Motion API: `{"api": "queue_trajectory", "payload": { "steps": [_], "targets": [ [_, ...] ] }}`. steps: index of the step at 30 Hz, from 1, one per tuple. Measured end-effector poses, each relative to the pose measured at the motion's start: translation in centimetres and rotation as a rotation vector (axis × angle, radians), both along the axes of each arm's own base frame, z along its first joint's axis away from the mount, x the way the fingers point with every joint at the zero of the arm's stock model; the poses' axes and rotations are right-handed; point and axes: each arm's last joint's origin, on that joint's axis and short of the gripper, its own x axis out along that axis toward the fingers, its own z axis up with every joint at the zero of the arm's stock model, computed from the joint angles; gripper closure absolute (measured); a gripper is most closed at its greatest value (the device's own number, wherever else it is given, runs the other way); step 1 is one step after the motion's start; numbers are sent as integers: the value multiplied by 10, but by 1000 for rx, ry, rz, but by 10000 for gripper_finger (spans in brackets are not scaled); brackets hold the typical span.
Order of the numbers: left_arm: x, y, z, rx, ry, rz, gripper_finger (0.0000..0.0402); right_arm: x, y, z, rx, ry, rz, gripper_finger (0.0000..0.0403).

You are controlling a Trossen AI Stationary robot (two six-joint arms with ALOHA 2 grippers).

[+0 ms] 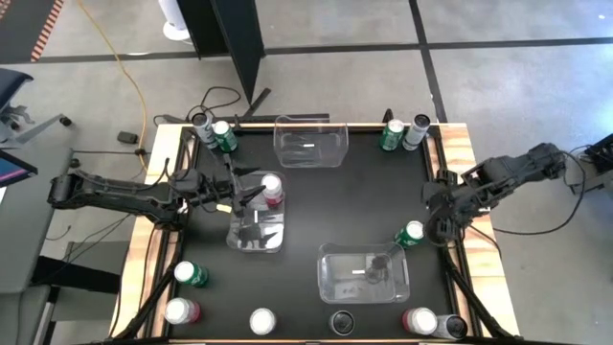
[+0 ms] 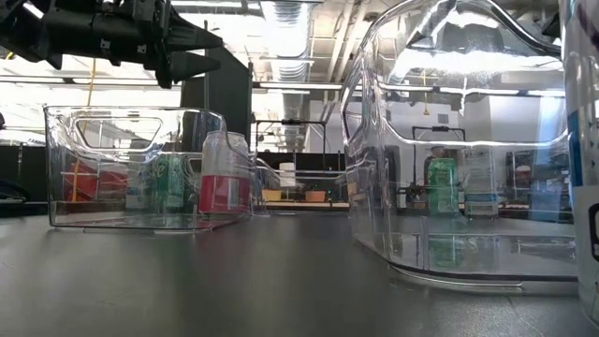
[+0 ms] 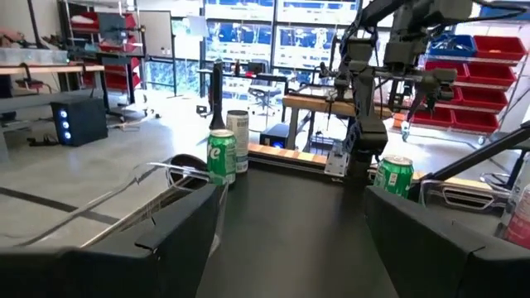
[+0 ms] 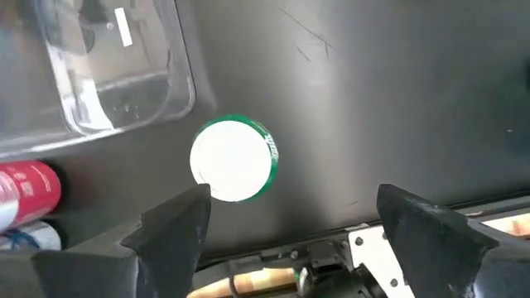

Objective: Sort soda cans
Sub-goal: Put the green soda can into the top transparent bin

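Observation:
My left gripper (image 1: 251, 196) hovers open over the far end of a clear bin (image 1: 257, 244). A red-pink soda can (image 1: 272, 189) stands upright there, just beside the gripper's fingers, and shows at the edge of the left wrist view (image 3: 520, 211). My right gripper (image 1: 442, 226) points down near the table's right edge, open (image 4: 290, 217). A green soda can (image 4: 232, 159) stands on the table below it, off to one side of the gap. The same can (image 1: 410, 233) is between that gripper and another clear bin (image 1: 330, 257).
A third clear bin (image 1: 309, 153) stands at the far middle. Can pairs stand at the far left corner (image 1: 213, 128) and far right corner (image 1: 403, 132). More cans line the near edge, from a green one (image 1: 190, 275) to a red one (image 1: 419, 320).

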Motion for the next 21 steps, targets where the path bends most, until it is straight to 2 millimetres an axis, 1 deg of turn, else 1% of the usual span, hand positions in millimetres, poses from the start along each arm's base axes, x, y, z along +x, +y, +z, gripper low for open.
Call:
{"api": "queue_trajectory", "payload": {
  "steps": [3, 7, 11, 15, 21],
  "targets": [
    [0, 0, 0, 10, 3, 1, 107, 2, 6, -11, 4, 4, 6, 41],
    [0, 0, 0, 13, 4, 1, 107, 2, 12, -31, -15, 67, 11, 40],
    [0, 0, 0, 14, 5, 1, 107, 4, 18, -41, -9, 62, 20, 40],
    [0, 0, 0, 14, 5, 1, 107, 7, 24, -54, -7, 45, 77, 40],
    [0, 0, 0, 14, 7, 1, 107, 9, 27, -69, -6, 39, 94, 40]
  ]
}}
